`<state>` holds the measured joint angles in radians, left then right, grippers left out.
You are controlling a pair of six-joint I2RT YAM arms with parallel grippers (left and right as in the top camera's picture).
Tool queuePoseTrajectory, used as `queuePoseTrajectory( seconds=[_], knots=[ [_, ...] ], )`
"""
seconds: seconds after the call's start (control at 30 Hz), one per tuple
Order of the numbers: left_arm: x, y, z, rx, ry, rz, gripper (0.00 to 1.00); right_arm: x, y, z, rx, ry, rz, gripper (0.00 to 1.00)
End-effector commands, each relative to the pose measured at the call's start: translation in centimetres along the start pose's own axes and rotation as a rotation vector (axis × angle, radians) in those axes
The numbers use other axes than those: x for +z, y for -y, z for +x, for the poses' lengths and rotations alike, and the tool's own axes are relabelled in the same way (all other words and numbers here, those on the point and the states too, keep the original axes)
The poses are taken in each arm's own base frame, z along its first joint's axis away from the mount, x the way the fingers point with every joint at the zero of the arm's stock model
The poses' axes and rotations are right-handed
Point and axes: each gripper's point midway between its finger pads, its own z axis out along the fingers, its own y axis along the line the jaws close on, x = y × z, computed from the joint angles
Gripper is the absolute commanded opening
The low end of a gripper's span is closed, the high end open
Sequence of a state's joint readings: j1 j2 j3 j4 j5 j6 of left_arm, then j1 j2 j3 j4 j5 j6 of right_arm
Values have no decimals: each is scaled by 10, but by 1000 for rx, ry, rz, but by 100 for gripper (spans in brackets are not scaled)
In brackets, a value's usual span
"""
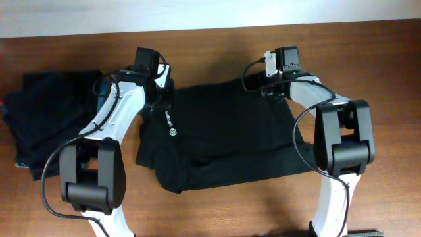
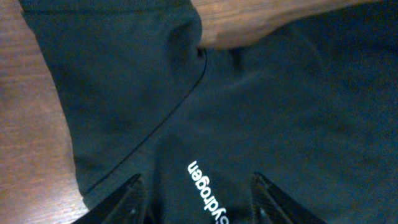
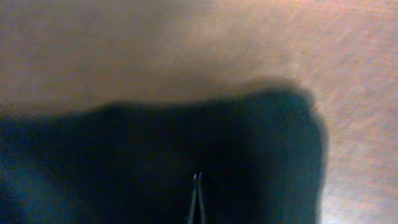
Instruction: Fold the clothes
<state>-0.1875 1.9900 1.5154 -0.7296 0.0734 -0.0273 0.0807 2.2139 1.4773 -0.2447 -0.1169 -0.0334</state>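
A black shirt (image 1: 223, 135) with a small white logo (image 1: 170, 125) lies spread and partly folded at the table's middle. My left gripper (image 1: 160, 102) hovers over its upper left corner. In the left wrist view this gripper (image 2: 198, 202) is open, its fingers (image 2: 127, 199) wide apart on either side of the logo text (image 2: 208, 193), with the cloth (image 2: 267, 106) lying flat below. My right gripper (image 1: 273, 92) is at the shirt's upper right edge. Its fingertips (image 3: 197, 178) are shut together over the dark fabric (image 3: 124, 155), and no cloth shows between them.
A stack of dark clothes (image 1: 49, 122) with a teal-blue edge (image 1: 100, 89) sits at the left of the wooden table (image 1: 381, 59). Both arm bases (image 1: 92, 184) stand at the front edge, flanking the shirt.
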Motion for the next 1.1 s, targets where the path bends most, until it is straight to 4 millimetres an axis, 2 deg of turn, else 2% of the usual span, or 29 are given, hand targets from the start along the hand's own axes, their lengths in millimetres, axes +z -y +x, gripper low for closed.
queuePoseTrajectory(
  seconds=[0.0, 0.13, 0.17, 0.3, 0.33, 0.4, 0.5, 0.6, 0.63, 0.7, 0.73, 0.77, 0.8, 0.83, 0.9, 0.93, 1.0, 1.03, 1.07],
  knots=[
    [2, 1, -9, 5, 31, -1, 55, 34, 71, 49, 137, -83, 231, 4],
    [2, 2, -12, 7, 45, 0, 55, 31, 117, 40, 244, -3, 285, 4],
    [2, 2, -13, 8, 50, 0, 55, 26, 142, 36, 278, 36, 312, 4],
    [1, 2, -24, 11, 95, 1, 56, 14, 183, 32, 335, 91, 350, 4],
    [0, 2, -31, 13, 122, 2, 61, 12, 192, 34, 349, 95, 359, 4],
    [-2, 4, -44, 19, 178, 7, 61, 10, 197, 36, 364, 97, 342, 4],
    [-4, 17, -68, 43, 278, 34, 58, 12, 191, 39, 366, 81, 307, 4],
    [6, 34, -90, 77, 368, 54, 30, 18, 173, 43, 348, 47, 260, 11],
    [9, 38, -93, 84, 384, 58, 27, 17, 168, 42, 331, 37, 254, 16],
    [12, 41, -97, 90, 399, 62, 26, 8, 160, 34, 290, 37, 248, 24],
    [13, 44, -97, 94, 400, 65, 26, -4, 157, 22, 271, 55, 251, 35],
    [13, 45, -96, 96, 398, 66, 26, -20, 156, 9, 261, 82, 259, 41],
    [13, 47, -95, 98, 391, 70, 25, -30, 155, 1, 259, 98, 261, 43],
    [13, 50, -92, 102, 379, 85, 25, -50, 154, -13, 256, 127, 264, 45],
    [10, 60, -75, 106, 293, 141, 25, -97, 149, -36, 251, 176, 271, 53],
    [7, 61, -62, 102, 229, 151, 25, -129, 142, -43, 251, 182, 272, 56],
    [-3, 64, -47, 96, 156, 165, 26, -164, 132, -40, 250, 159, 270, 58],
    [-11, 68, -40, 95, 124, 191, 27, -186, 124, -32, 255, 127, 266, 60],
    [-27, 78, -30, 124, 99, 243, 40, -208, 114, -17, 263, 72, 259, 68]
  ],
)
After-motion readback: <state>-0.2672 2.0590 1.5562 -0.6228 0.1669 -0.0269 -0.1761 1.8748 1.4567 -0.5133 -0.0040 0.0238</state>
